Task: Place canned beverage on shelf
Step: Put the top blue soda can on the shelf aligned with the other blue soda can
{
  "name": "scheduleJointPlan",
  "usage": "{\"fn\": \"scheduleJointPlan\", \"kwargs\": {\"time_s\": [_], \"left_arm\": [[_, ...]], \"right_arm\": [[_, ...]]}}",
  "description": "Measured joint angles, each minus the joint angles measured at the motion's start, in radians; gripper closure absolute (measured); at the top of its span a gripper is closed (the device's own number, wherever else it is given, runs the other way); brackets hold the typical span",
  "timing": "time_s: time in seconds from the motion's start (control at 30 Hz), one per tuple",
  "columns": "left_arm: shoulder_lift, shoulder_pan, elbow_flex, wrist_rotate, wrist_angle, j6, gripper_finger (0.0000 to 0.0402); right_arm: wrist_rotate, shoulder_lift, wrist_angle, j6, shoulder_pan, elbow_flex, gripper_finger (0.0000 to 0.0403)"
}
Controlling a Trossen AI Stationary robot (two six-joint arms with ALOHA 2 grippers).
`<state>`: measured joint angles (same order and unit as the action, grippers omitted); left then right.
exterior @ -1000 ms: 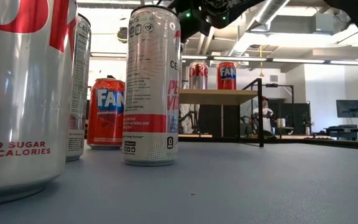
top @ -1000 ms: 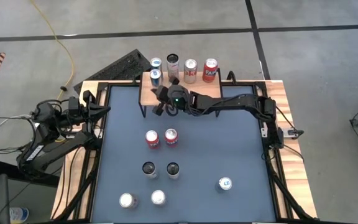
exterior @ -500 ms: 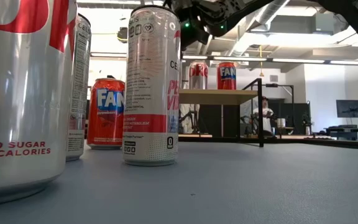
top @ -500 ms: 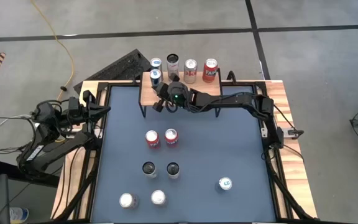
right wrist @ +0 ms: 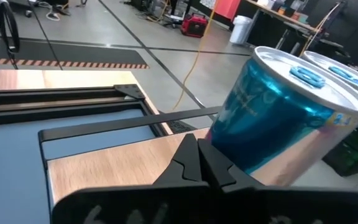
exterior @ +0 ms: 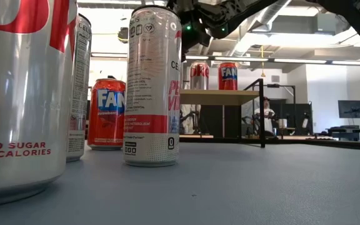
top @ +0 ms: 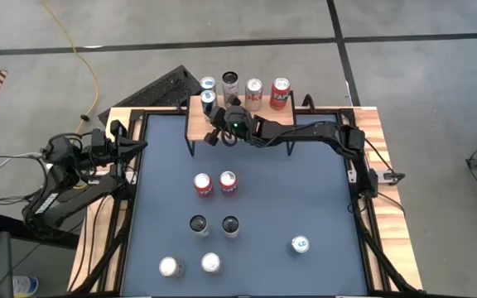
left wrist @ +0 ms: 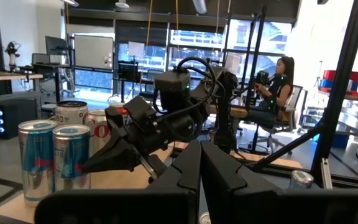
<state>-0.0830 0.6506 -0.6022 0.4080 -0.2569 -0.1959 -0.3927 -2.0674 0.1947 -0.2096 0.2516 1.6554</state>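
Note:
The shelf (top: 259, 124), a light wooden top on thin black legs, stands at the table's far edge; it also shows in the low view (exterior: 220, 96). On it stand two blue cans (top: 208, 101), a dark can (top: 230, 80), a silver-red can (top: 253, 93) and a red can (top: 281, 92). My right gripper (top: 215, 132) is shut and empty over the shelf's left part, its tips pointing at the nearer blue can (right wrist: 272, 115). My left gripper (left wrist: 200, 163) is shut and empty at the table's left edge (top: 129, 142). My right gripper's shut fingertips (right wrist: 197, 149) stand level right in front of the nearer blue can's lower wall (right wrist: 235, 149). I cannot tell whether they touch it. The can stands upright on the shelf top.
Several cans stand on the blue table: two red ones (top: 203, 185), two dark ones (top: 199, 223), two silver ones (top: 169, 266) and one blue-white one (top: 300, 244). A large black object lies beyond the far left corner. A person sits in the room behind (left wrist: 278, 78).
My right gripper has gone a little toward the table's far edge, over the shelf top and closer to the blue cans. It has stayed shut. The nearer blue can has shifted slightly toward the far edge; the other cans have not moved.

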Motion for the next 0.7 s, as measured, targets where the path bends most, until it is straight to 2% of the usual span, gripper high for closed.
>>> {"fn": "scheduleJointPlan", "kwargs": {"time_s": [0.2, 0.37, 0.53, 0.7], "left_arm": [[0.0, 0.0, 0.0, 0.0, 0.0, 0.003, 0.0401], [0.0, 0.0, 0.0, 0.005, -0.001, 0.0, 0.0401], [0.0, 0.0, 0.0, 0.007, -0.003, 0.001, 0.0401], [0.0, 0.0, 0.0, 0.007, -0.015, 0.008, 0.0401]], "right_arm": [[0.009, 0.006, -0.004, -0.043, -0.031, 0.0, 0.0403], [0.005, 0.079, -0.137, -0.081, -0.094, 0.0, 0.0403], [-0.119, 0.085, -0.174, -0.129, -0.102, 0.001, 0.0403], [-0.128, 0.078, -0.202, -0.095, -0.061, 0.001, 0.0403]]}}
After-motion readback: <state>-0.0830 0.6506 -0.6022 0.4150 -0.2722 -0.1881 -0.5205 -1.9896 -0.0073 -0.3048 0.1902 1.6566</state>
